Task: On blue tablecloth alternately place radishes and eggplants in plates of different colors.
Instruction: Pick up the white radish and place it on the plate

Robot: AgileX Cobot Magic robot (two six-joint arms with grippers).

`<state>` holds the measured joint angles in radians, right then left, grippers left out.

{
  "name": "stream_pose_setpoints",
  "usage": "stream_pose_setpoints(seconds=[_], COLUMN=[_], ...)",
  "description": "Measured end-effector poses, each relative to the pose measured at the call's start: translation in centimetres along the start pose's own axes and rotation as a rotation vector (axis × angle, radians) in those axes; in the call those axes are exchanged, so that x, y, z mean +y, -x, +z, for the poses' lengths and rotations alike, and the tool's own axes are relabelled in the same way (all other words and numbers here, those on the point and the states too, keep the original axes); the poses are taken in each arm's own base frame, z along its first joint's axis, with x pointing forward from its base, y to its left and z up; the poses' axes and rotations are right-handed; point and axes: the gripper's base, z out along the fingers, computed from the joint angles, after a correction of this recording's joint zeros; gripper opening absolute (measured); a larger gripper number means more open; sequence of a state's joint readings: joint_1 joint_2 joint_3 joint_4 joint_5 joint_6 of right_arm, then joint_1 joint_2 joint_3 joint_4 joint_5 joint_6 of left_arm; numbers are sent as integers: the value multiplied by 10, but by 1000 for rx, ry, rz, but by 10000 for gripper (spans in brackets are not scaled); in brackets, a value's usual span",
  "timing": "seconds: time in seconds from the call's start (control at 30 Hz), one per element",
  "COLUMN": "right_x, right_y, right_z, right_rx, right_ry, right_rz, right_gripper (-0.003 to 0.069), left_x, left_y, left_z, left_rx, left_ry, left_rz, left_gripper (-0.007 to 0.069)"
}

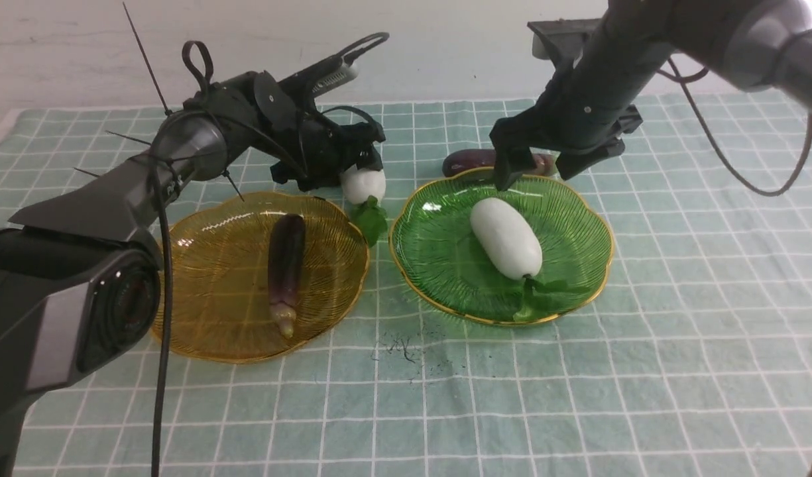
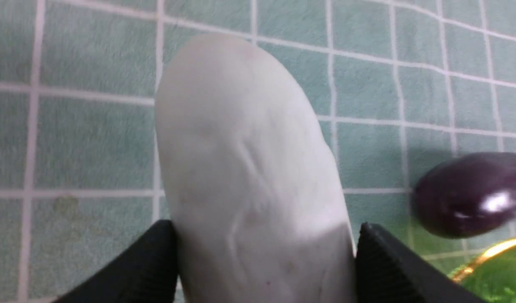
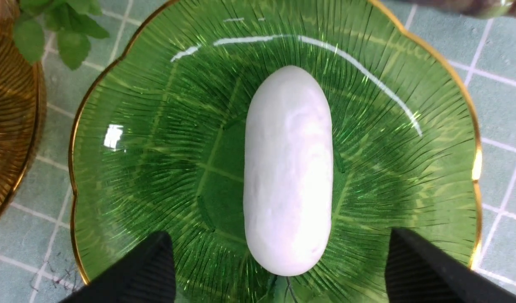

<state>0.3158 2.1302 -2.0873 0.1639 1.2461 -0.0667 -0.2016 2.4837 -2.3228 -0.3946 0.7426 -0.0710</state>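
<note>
On the blue tablecloth (image 1: 677,331) the amber plate (image 1: 200,331) holds one eggplant (image 1: 286,265). The green plate (image 1: 439,265) holds one radish (image 1: 505,237), white with its leaves toward me. A second radish (image 1: 364,184) sits between the plates' far edges, and my left gripper (image 1: 360,169) is shut on it. In the left wrist view both black fingers (image 2: 384,261) press that radish (image 2: 249,168). Behind the green plate lies a second eggplant (image 1: 468,161). My right gripper (image 1: 535,177) hangs open over the green plate's far rim, holding nothing and touching nothing.
A small dark smudge (image 1: 406,351) marks the cloth in front of the two plates. The held radish's leaves (image 1: 372,220) hang by the amber plate's rim. The cloth's far edge meets a white wall behind both arms.
</note>
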Motion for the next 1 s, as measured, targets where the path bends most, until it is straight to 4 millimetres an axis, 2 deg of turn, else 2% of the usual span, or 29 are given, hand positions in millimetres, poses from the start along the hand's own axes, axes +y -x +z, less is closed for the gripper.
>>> stream_pose_setpoints(seconds=[0.1, 0.2, 0.3, 0.37, 0.47, 0.63, 0.77, 0.9, 1.0], right_x=[0, 0, 0, 1, 0, -16, -36, -54, -60], right_y=[2, 3, 2, -1, -5, -10, -12, -15, -17], right_z=[-20, -50, -90, -118, -147, -170, -175, -179, -182], right_rx=[-36, -92, -162, -216, -267, -306, -310, -316, -326], right_ry=[-24, -70, -130, -165, -201, -231, -250, -235, -216], right_rz=[-17, -42, -69, -78, -81, -27, 31, 92, 118], right_gripper=[573, 534, 484, 444, 367, 229, 114, 13, -8], left_x=[-19, -40, -68, -91, -113, -145, -152, -146, -136], left_y=[20, 35, 36, 23, 5, -31, -53, -65, -69], left_z=[-33, -71, -106, -114, -109, -80, -56, -31, -13], left_rx=[-33, -35, 28, 116, 202, 303, 360, 369, 363], left_ry=[-31, -70, -149, -226, -276, -300, -239, -128, -58], left_rz=[53, 108, 174, 245, 318, 408, 436, 359, 258], left_gripper=[478, 478, 478, 478, 478, 478, 478, 478, 478])
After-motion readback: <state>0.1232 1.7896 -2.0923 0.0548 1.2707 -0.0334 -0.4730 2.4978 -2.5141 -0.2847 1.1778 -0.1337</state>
